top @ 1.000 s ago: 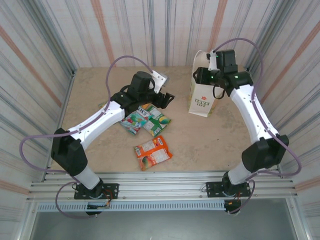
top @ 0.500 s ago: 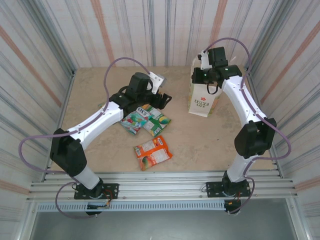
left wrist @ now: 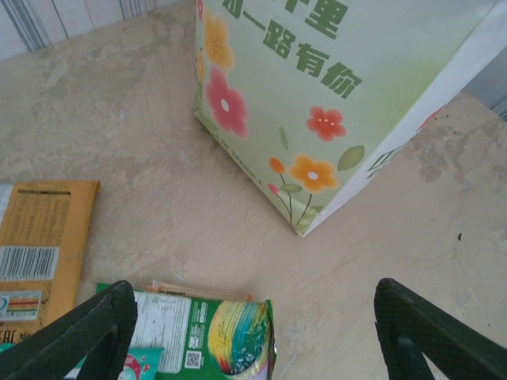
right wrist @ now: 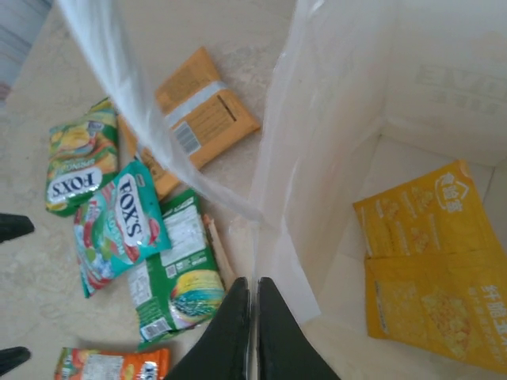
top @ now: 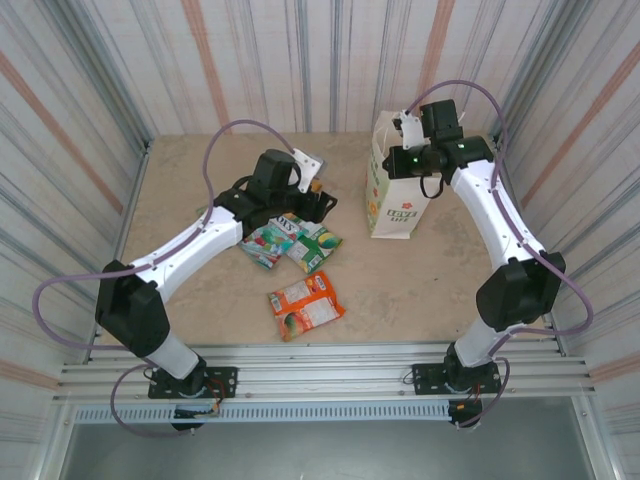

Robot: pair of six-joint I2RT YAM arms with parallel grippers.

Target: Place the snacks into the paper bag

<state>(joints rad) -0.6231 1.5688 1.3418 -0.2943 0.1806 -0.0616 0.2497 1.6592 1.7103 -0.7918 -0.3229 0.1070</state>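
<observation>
- Compared with half a second ago, the paper bag (top: 393, 200) stands further to the left on the surface (top: 200, 180), and the right arm (top: 500, 215) has moved together with it.
- The right claw (right wrist: 253, 317) is pressed together on the thin wall of the bag at its rim and pinches it.
- The left claw (left wrist: 253, 317) is spread wide and holds nothing; it hangs above the surface near the foot of the bag.
- Two yellow packets (right wrist: 428, 261) lie on the bottom inside the bag.
- Left of the bag, close together and partly overlapping, lie two FOX'S packets (right wrist: 127, 214), a green packet (right wrist: 174, 273) and an orange packet (right wrist: 198, 111) with a barcode.
- One red-orange packet (top: 305, 304) lies apart from them, nearer to the arm bases.
</observation>
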